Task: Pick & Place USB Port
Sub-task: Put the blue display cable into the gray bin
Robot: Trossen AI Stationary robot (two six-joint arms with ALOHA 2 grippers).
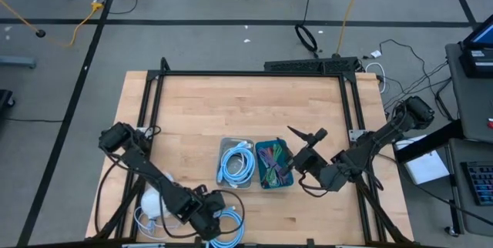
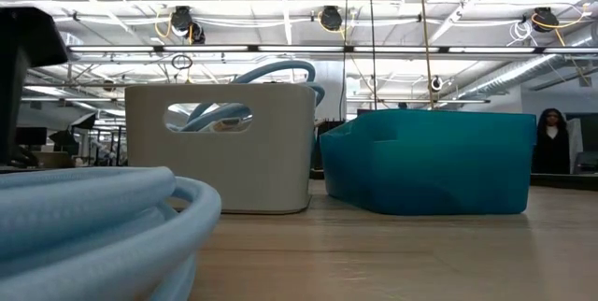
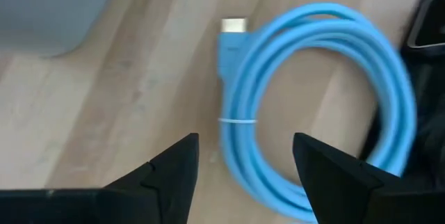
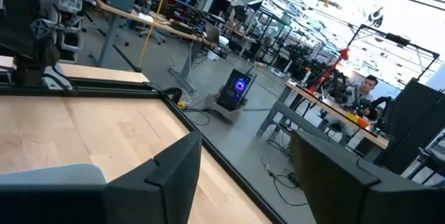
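A light-blue USB cable, coiled and tied with a white band, lies flat on the wood near the table's near edge (image 1: 229, 229) (image 3: 316, 64). Its silver plug (image 3: 233, 26) sticks out of the coil. In the low view the coil fills the left of the foreground (image 2: 93, 226). My left gripper (image 1: 209, 221) (image 3: 243, 140) hovers open over the coil, one finger on either side of its banded strands, touching nothing. My right gripper (image 1: 306, 135) (image 4: 247, 147) is open in the air beside the teal bin, pointing toward the far edge.
A white bin (image 1: 236, 163) (image 2: 220, 147) holds more blue cables. The teal bin (image 1: 273, 163) (image 2: 430, 161) next to it holds multicoloured cords. Another blue coil with a white object lies at the near left (image 1: 150, 216). A black frame (image 1: 254, 73) borders the table. A person (image 2: 553, 142) stands beyond.
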